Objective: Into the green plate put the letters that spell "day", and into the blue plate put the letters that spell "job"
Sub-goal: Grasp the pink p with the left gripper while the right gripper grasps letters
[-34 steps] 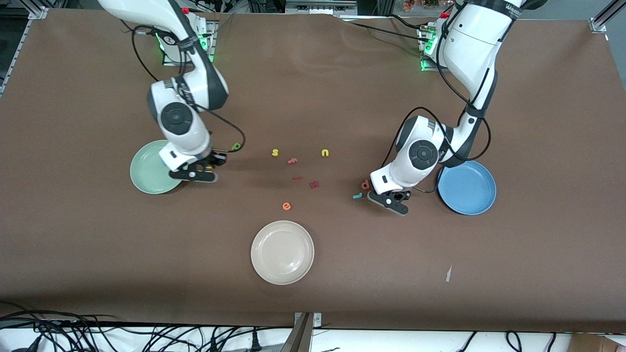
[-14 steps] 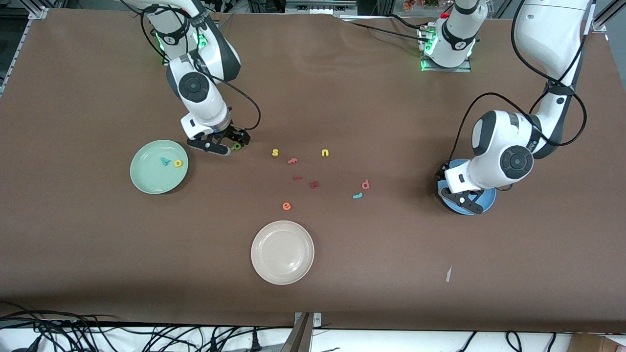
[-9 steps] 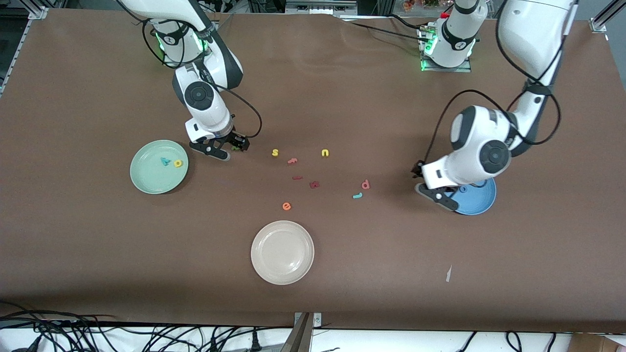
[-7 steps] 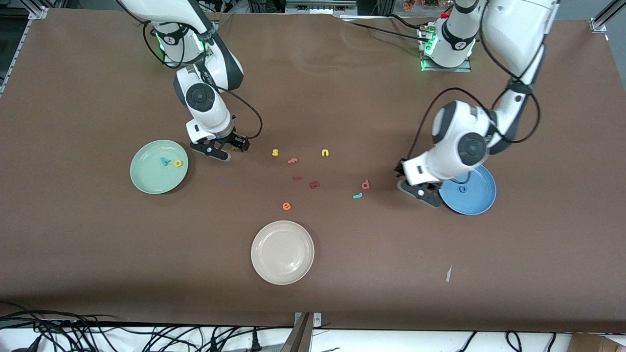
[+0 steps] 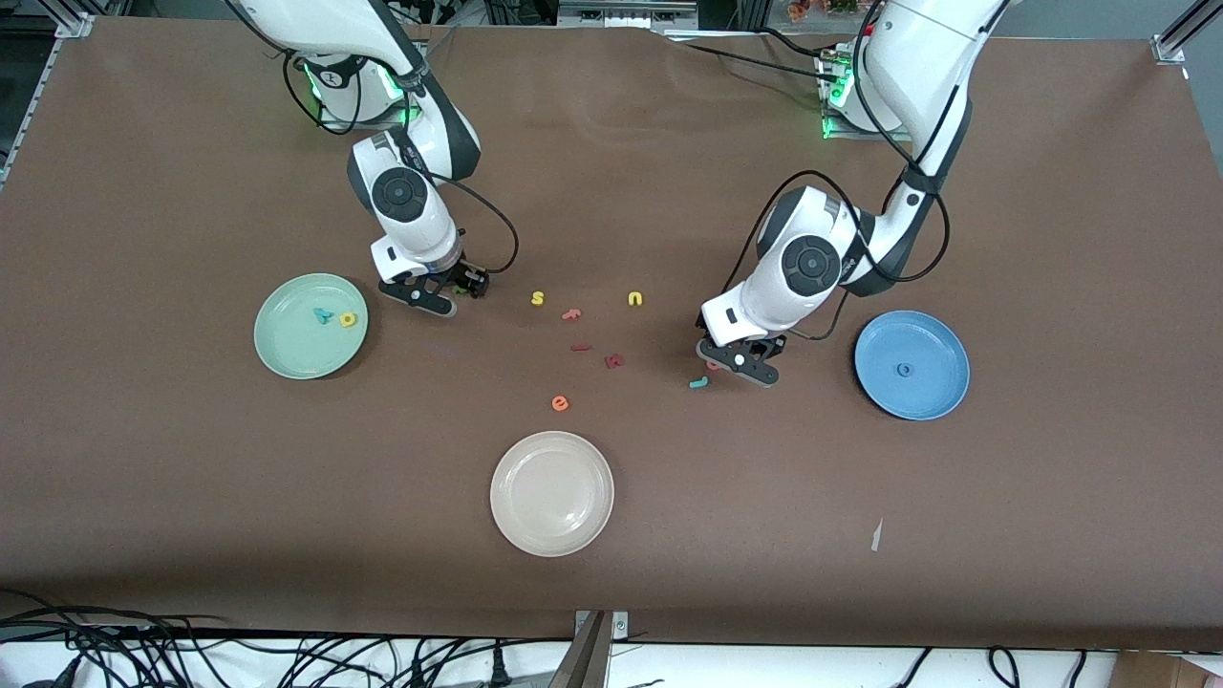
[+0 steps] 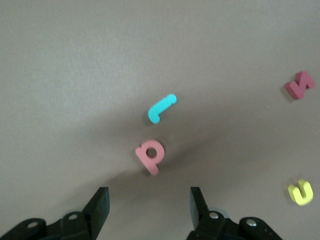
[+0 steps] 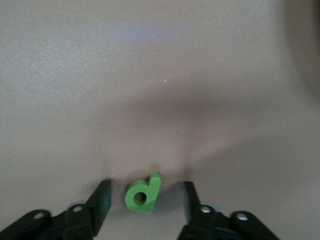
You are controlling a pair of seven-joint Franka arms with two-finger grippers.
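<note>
R gripper (image 7: 145,200) is down at the table just beside the green plate (image 5: 287,349), toward the table's middle. The olive-green d (image 7: 142,194) lies flat betw its fingers (image 7: 102,200), a gap on each side, so the jaws stand apart & aren't pinching it; the wrist view shows no contact. The d's stem runs roughly along the finger direction, pointing away from the wrist cam w/ a slight tilt, bowl nearer the cam. In the front view the d is mostly hidden by the R gripper (image 5: 447,287).

Already in the green plate: teal y (image 5: 323,314) & yellow a (image 5: 349,319), side by side, near the rim closest to the R gripper.

L gripper (image 6: 147,207) hovers low over the pinkish-red b (image 6: 150,156), jaws spread & nothing in them. The b lies on the table just ahead of the fingertips, about centred on the gap, not betw the fingers. Its stem points back toward the gripper w/ a tilt. The teal j (image 6: 161,108) lies just past it, long axis slanted, hook end nearer the b; the two aren't touching. In the front view the L gripper (image 5: 740,358) covers most of the b; the j (image 5: 698,383) shows just beside it, nearer the front cam.

Blue plate (image 5: 932,392) sits toward the L arm's end, well apart from the L gripper, w/ the blue o (image 5: 904,369) near its centre.

No brand or label readable; the only writing is the letter shapes.
</note>
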